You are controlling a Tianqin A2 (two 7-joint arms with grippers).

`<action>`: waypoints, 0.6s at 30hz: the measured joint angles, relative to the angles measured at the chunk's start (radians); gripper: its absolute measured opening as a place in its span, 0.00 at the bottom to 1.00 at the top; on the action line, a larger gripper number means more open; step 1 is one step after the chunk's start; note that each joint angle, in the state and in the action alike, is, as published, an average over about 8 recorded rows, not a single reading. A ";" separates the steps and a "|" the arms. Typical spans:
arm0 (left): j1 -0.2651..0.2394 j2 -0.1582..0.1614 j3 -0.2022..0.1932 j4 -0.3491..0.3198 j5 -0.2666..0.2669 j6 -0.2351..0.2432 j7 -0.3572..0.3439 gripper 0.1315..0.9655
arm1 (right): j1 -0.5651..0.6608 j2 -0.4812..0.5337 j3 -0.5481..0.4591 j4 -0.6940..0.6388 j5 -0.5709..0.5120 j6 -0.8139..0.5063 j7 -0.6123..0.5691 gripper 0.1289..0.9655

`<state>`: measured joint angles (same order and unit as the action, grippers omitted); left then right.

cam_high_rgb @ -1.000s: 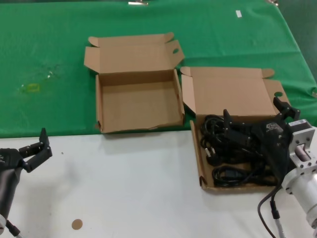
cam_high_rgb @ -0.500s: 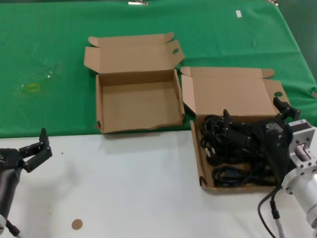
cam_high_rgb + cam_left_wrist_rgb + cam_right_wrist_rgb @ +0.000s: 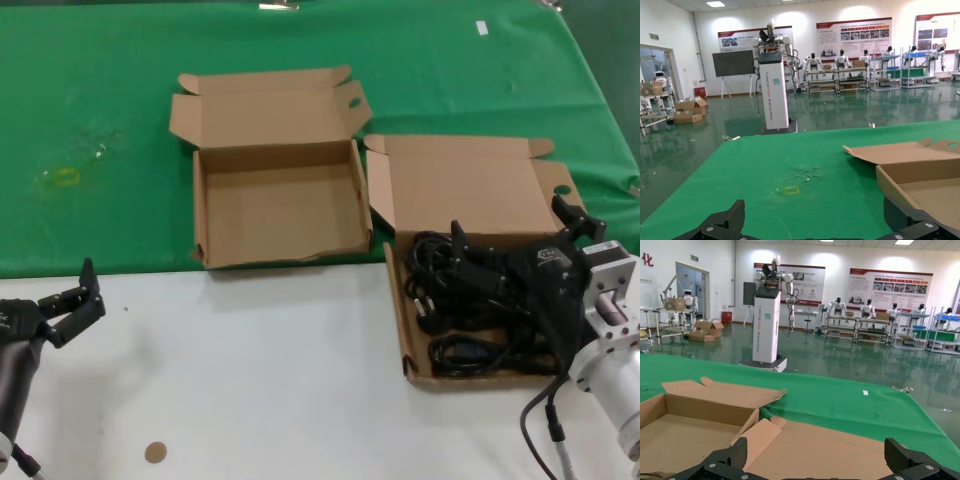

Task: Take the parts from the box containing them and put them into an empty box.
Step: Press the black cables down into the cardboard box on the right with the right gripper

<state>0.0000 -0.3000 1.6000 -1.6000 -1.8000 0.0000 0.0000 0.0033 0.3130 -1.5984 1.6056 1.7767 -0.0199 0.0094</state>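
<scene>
The empty cardboard box [image 3: 280, 215] lies open in the middle, on the green cloth. To its right, a second open box [image 3: 470, 190] holds a tangle of black power cables [image 3: 440, 300]. My right gripper [image 3: 513, 228] is open and hovers over the cables, at the box's right half, touching none that I can see. In the right wrist view its gripper [image 3: 817, 457] is open over the raised lid [image 3: 840, 450], with the empty box [image 3: 690, 427] beyond. My left gripper [image 3: 72, 298] is open and empty over the white table at the front left. The left wrist view shows that gripper [image 3: 815, 222] open, facing the green cloth, with the empty box [image 3: 925, 175] off to the right.
Green cloth [image 3: 100, 100] covers the far half of the table and white surface [image 3: 250, 370] the near half. A small brown disc [image 3: 155, 452] lies on the white part near the front left. A yellow mark [image 3: 62, 178] is on the cloth at the left.
</scene>
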 joint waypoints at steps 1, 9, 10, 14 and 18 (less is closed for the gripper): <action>0.000 0.000 0.000 0.000 0.000 0.000 0.000 1.00 | 0.000 0.000 0.000 0.000 0.000 0.000 0.000 1.00; 0.000 0.000 0.000 0.000 0.000 0.000 0.000 1.00 | 0.000 0.000 0.000 0.000 0.000 0.000 0.000 1.00; 0.000 0.000 0.000 0.000 0.000 0.000 0.000 1.00 | 0.000 0.000 0.000 0.000 0.000 0.000 0.000 1.00; 0.000 0.000 0.000 0.000 0.000 0.000 0.000 1.00 | 0.000 0.000 0.000 0.000 0.000 0.000 0.000 1.00; 0.000 0.000 0.000 0.000 0.000 0.000 0.000 1.00 | 0.000 0.000 0.000 0.000 0.000 0.000 0.000 1.00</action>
<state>0.0000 -0.3000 1.6000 -1.6000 -1.8000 0.0000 0.0000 0.0033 0.3130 -1.5984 1.6056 1.7767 -0.0199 0.0094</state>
